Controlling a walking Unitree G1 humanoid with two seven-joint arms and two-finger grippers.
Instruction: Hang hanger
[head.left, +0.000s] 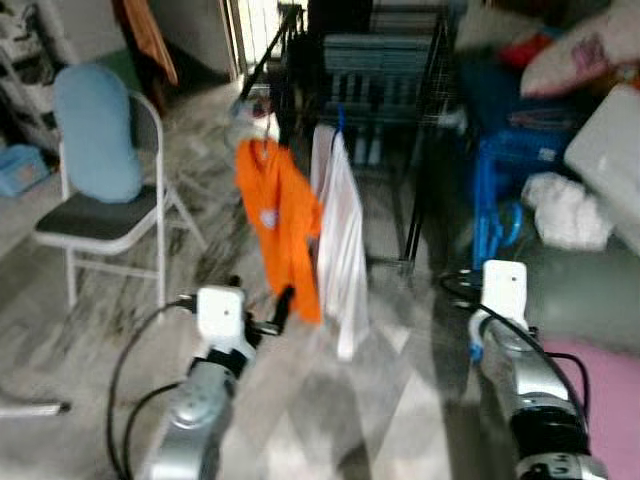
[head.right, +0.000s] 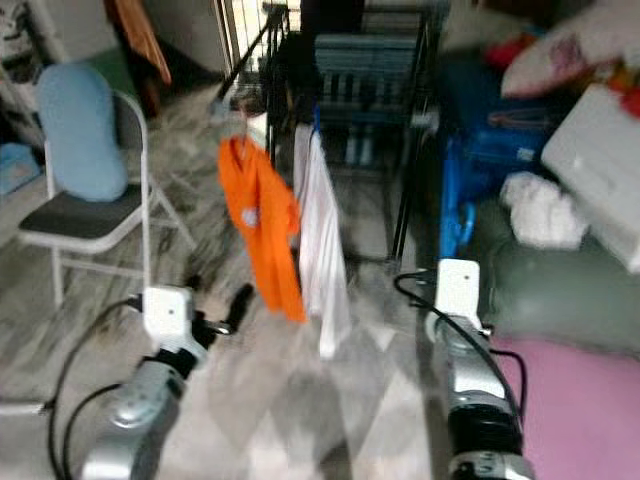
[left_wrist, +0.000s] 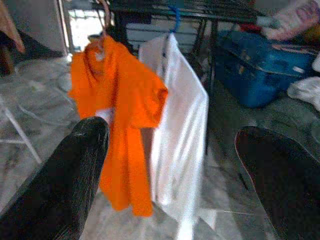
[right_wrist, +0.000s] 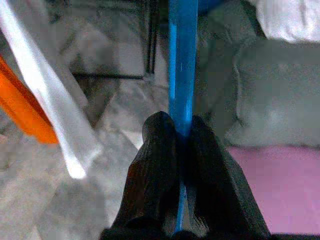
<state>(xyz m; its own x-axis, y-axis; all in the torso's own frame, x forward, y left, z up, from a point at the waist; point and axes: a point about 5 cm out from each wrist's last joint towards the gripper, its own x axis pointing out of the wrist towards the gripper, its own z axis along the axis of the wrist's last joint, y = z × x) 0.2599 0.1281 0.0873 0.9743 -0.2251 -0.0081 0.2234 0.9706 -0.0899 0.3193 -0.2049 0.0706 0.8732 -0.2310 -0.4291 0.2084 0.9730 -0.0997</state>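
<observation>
A black drying rack (head.left: 425, 110) stands ahead. From its rail hang an orange shirt (head.left: 283, 215) and, beside it, a white garment (head.left: 340, 240) on a blue hanger hook (left_wrist: 173, 12). My left gripper (left_wrist: 175, 170) is open, low in front of the orange shirt and apart from it, with nothing between its fingers (head.left: 282, 305). My right gripper (right_wrist: 181, 135) is shut on a bare blue hanger (right_wrist: 181, 75), held low to the right of the rack. My right wrist (head.left: 505, 290) hides that gripper in the eye views.
A folding chair (head.left: 110, 225) with a light blue cushion (head.left: 97, 135) stands at the left. A blue bin (head.left: 515, 160), white cloth (head.left: 565, 210) and pillows crowd the right. A pink mat (head.left: 610, 400) lies at the lower right, beside the marble floor (head.left: 330, 420).
</observation>
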